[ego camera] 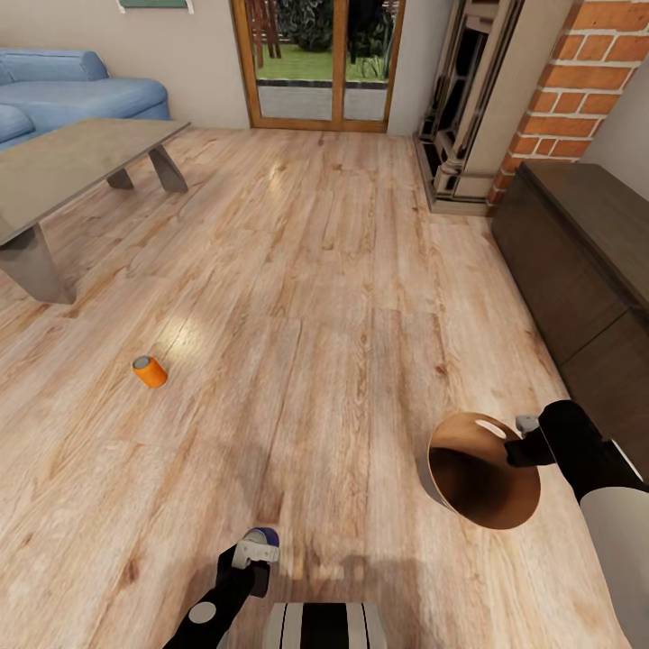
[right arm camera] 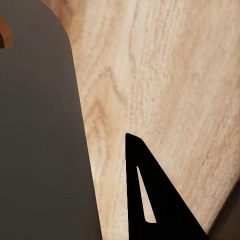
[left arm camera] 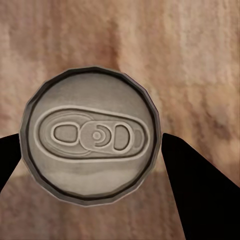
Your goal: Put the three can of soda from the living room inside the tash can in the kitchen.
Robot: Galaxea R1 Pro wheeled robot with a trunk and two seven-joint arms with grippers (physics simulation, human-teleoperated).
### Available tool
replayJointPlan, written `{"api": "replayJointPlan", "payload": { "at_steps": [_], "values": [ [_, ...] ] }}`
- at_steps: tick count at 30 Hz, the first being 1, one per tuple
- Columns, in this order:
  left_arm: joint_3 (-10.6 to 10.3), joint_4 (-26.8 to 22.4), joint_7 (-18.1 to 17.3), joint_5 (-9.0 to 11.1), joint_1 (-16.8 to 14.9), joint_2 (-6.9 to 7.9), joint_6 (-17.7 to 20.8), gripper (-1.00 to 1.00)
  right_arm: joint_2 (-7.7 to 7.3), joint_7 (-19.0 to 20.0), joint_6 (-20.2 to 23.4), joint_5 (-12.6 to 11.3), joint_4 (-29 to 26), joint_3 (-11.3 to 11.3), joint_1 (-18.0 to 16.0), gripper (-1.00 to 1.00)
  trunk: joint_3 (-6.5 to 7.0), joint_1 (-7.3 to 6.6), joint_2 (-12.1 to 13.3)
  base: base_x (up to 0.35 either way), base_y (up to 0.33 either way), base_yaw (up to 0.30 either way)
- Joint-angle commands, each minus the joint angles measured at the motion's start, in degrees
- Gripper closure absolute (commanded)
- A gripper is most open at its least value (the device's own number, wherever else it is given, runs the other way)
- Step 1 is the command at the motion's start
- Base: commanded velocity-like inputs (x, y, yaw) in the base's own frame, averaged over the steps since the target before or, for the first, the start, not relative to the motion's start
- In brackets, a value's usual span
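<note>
left hand (ego camera: 255, 557) is clamped across a blue soda can (left arm camera: 91, 136), grey top facing its camera: light, thin-walled, slick, so a gentle squeeze mid-body looks best. right hand (ego camera: 523, 442) is pinching the rim of the tash can (ego camera: 478, 482), a light, stiff shell. an orange can (ego camera: 150, 370) lies on the floor well beyond the left hand. no readable writing anywhere.

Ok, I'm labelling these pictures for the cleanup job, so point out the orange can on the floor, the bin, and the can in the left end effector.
Orange can (ego camera: 150, 370), head view, on its side wall.
Bin (ego camera: 479, 482), head view, on its brown inner wall.
Held can (left arm camera: 92, 135), left wrist view, on its grey top.
</note>
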Motion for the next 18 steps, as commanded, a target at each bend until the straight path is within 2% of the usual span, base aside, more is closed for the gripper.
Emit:
{"api": "replayJointPlan", "payload": {
  "at_steps": [1, 8, 18],
  "values": [
    [-0.01, 0.0, -0.01, -0.16, 0.0, 0.0, 0.0, 1.0, 0.0, 0.0, 0.21, -0.67, 0.01, 0.02, -0.02, 1.0, 0.0, -0.01, 0.0, 0.0, 0.0, 0.0],
    [-0.01, 0.04, -0.01, -0.16, 0.0, -0.05, 0.0, 1.0, 0.07, 0.0, 0.22, -0.74, 0.04, 0.06, -0.02, 1.0, 0.0, -0.01, 0.0, 0.0, 0.0, 0.0],
    [-0.02, 0.29, -0.01, -0.24, -0.03, -0.06, 0.08, 1.0, 0.33, 0.0, 0.22, -0.73, 0.05, 0.06, -0.02, 1.0, 2.22, -0.26, 0.13, 0.0, 0.0, 0.0]
  ]
}}
